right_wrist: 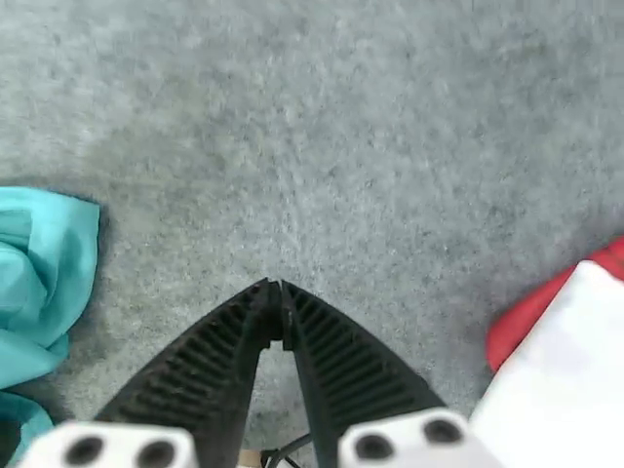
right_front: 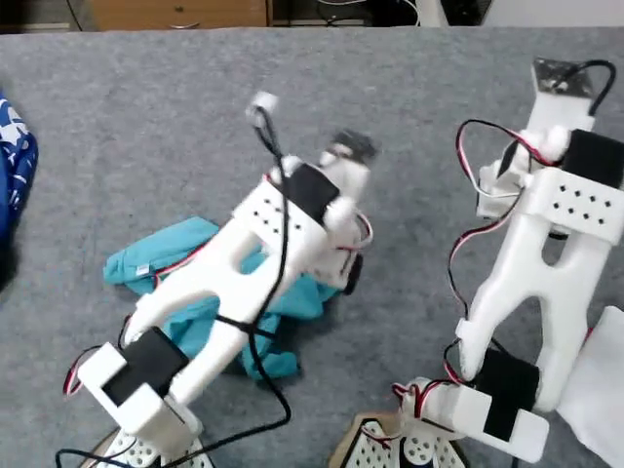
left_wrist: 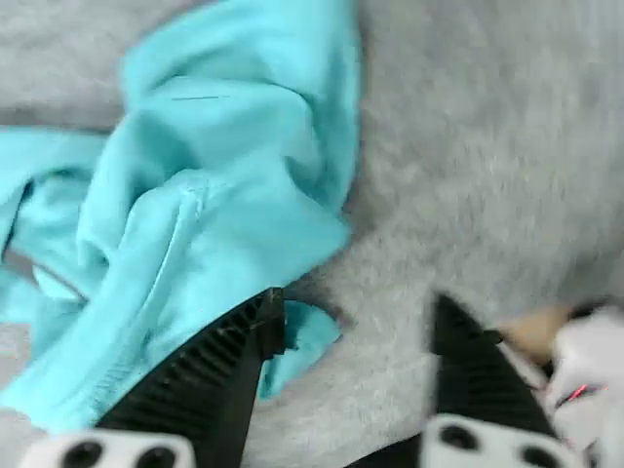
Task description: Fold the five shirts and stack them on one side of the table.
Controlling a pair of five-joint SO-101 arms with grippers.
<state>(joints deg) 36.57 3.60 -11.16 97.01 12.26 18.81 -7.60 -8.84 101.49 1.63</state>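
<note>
Left jaws spread at the shirt's (left_wrist: 214, 195) 3 o'clock edge, still opening as the arm moves; right jaws pressed together, idle over bare tabletop (right_wrist: 390, 146).

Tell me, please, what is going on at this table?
The left gripper is open and low over the edge of a crumpled teal shirt, which lies unfolded on the grey table. The right gripper is shut over bare table, holding nothing. A white cloth with something red by it lies near the right arm, and a blue cloth lies at the edge on the left arm's side.
</note>
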